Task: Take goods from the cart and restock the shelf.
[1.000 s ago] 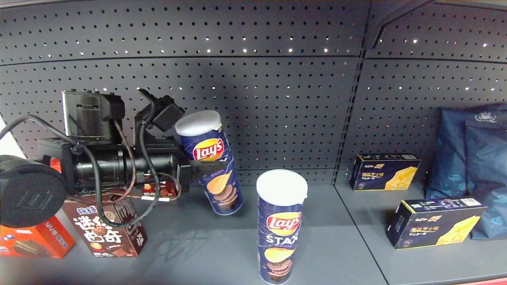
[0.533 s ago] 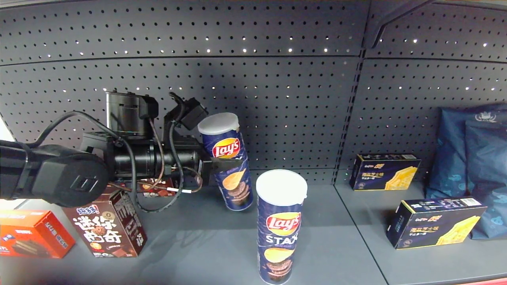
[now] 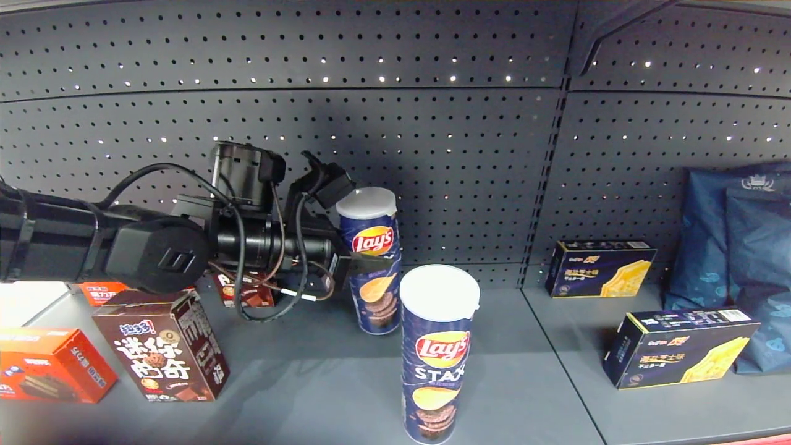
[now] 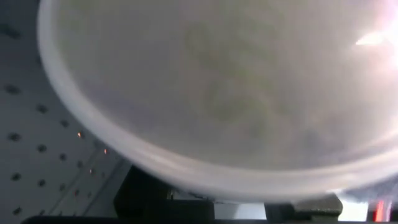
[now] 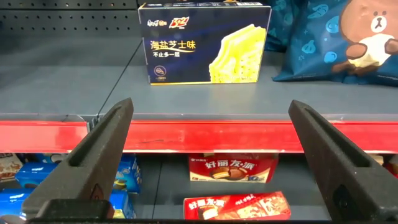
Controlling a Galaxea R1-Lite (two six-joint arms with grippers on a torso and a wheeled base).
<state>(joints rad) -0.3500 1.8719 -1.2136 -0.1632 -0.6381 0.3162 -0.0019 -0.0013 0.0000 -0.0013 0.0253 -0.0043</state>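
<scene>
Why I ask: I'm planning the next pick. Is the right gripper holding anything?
No, the right gripper stands wide open, with nothing between its jaws.

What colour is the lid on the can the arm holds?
White lid on the held can, clearest in head view.

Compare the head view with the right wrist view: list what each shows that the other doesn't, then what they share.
Head view adds: the left gripper shut on a chips can near the pegboard, a second chips can upright in front of it, and a brown biscuit box. Right wrist view adds: the right gripper with fingers open, the shelf's red front edge, and red boxes on the lower shelf. Shared: a dark blue cracker box and the blue bags beside it.
</scene>
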